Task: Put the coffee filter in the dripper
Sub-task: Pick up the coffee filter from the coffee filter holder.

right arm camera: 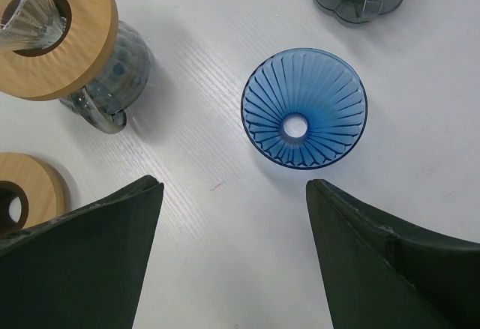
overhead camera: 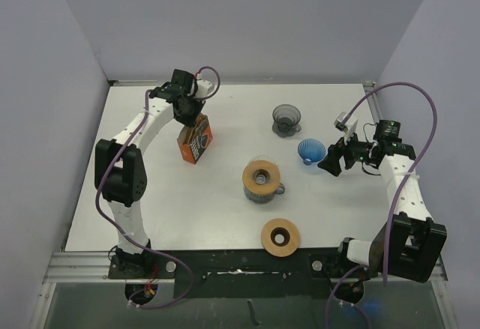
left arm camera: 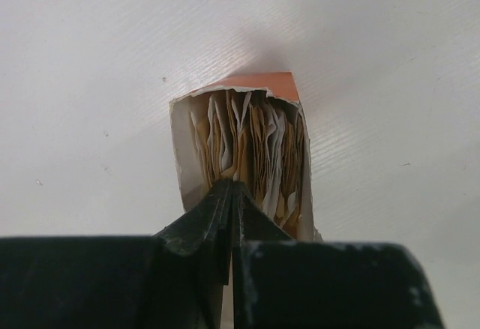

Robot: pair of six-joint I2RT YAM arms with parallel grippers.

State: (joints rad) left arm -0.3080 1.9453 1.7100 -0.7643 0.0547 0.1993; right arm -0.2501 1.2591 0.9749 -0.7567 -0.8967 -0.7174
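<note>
Left tool (left arm camera: 231, 194): pinched shut in among the filters in the box (left arm camera: 240, 157); whether a filter is caught between its tips cannot be told.
Filters (left arm camera: 251, 145): packed upright inside the open box, left of centre on the table (overhead camera: 150, 194).
Right tool (right arm camera: 234, 185): spread wide, holding nothing, above the table just short of the blue dripper (right arm camera: 304, 108).
Blue dripper: mouth up, empty, right of centre.
Grey dripper (overhead camera: 286, 119): behind the blue one.
Jug (overhead camera: 262, 181): centre, wooden collar on top.
</note>
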